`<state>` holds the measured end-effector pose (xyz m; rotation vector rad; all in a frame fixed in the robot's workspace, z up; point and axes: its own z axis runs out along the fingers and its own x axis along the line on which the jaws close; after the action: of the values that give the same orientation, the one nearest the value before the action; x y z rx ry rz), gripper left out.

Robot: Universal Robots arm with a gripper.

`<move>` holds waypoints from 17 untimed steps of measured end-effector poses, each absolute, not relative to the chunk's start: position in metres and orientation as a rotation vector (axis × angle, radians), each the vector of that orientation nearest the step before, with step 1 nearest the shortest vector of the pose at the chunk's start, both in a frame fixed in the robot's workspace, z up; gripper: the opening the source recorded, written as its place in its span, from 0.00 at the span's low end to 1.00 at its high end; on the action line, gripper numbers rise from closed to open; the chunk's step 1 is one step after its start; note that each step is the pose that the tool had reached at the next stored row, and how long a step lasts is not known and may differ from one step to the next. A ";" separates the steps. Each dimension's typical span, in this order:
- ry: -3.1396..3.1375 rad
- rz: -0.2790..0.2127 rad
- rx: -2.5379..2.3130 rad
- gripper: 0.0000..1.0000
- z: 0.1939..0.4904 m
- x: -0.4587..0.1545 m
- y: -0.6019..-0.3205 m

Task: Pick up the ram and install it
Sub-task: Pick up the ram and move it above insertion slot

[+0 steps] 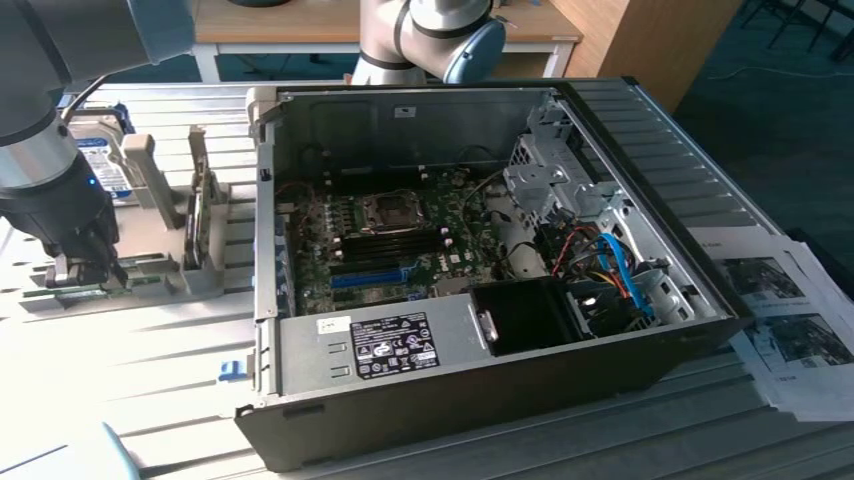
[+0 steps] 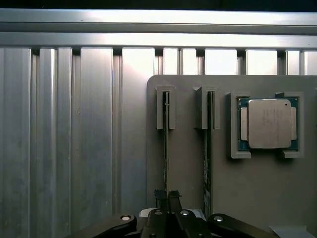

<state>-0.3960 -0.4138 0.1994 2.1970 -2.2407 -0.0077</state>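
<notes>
Seen edge-on, the ram (image 2: 166, 144) stands as a thin green stick in a slot of the grey holder plate (image 2: 185, 173). My gripper (image 2: 166, 197) is down over its middle, and its dark fingers (image 2: 159, 196) are pressed together on the stick's edge. A second stick (image 2: 208, 148) stands in the neighbouring slot. In the exterior view the gripper (image 1: 83, 270) sits low over the holder at the exterior view's left, outside the open computer case (image 1: 400, 380).
A square silver processor chip (image 2: 269, 124) rests in a pocket of the holder beside the sticks. A hard drive (image 1: 107, 160) stands behind the holder. The motherboard with its blue slot (image 1: 367, 277) lies inside the case. Papers (image 1: 787, 320) lie at the exterior view's right.
</notes>
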 end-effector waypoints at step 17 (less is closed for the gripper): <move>-2.241 -0.008 2.197 0.12 0.205 -0.396 -0.414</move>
<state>-0.3960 -0.4138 0.2053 2.1970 -2.2407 -0.0077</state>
